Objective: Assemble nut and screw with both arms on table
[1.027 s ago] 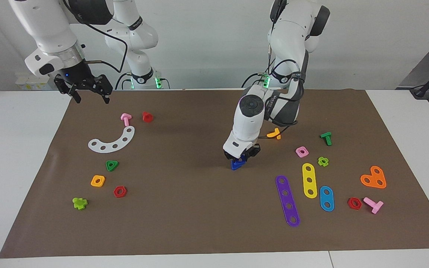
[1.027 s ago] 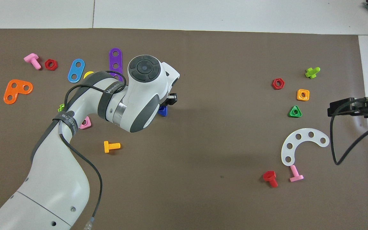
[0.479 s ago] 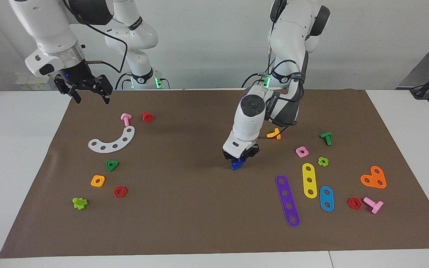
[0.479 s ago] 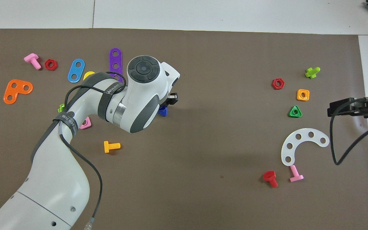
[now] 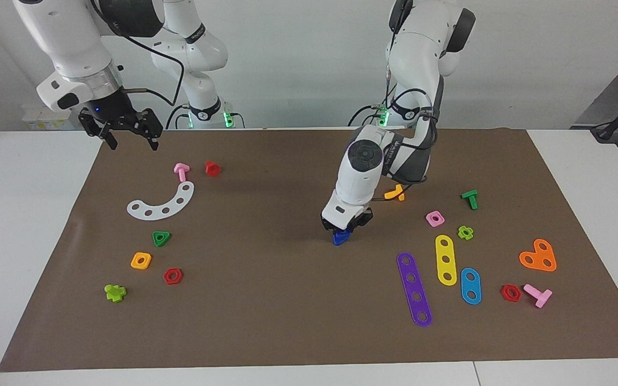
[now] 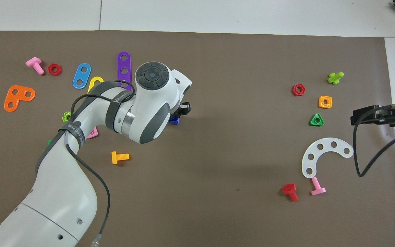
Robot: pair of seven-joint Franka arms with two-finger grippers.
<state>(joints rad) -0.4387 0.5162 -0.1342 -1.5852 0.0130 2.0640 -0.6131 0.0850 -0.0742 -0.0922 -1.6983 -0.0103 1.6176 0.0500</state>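
My left gripper [image 5: 345, 228] is down on the brown mat [image 5: 287, 332] near its middle, shut on the blue screw [image 5: 341, 237], which pokes out below the fingertips and rests on the mat. In the overhead view the left arm covers most of the screw [image 6: 174, 119], beside the gripper [image 6: 180, 111]. The blue square nut does not show in either view. My right gripper [image 5: 132, 140] hangs open and empty above the mat's corner at the right arm's end, and waits; it also shows in the overhead view [image 6: 363, 116].
Near the left gripper lie an orange screw [image 5: 395, 192], a pink square nut [image 5: 435, 218], a purple strip [image 5: 414, 289] and a yellow strip [image 5: 446, 259]. At the right arm's end lie a white arc [image 5: 161, 202], a green triangular nut [image 5: 161, 238], an orange nut [image 5: 141, 260].
The left arm's wrist has barely moved and the gripper still holds the blue screw. The right gripper has barely moved.
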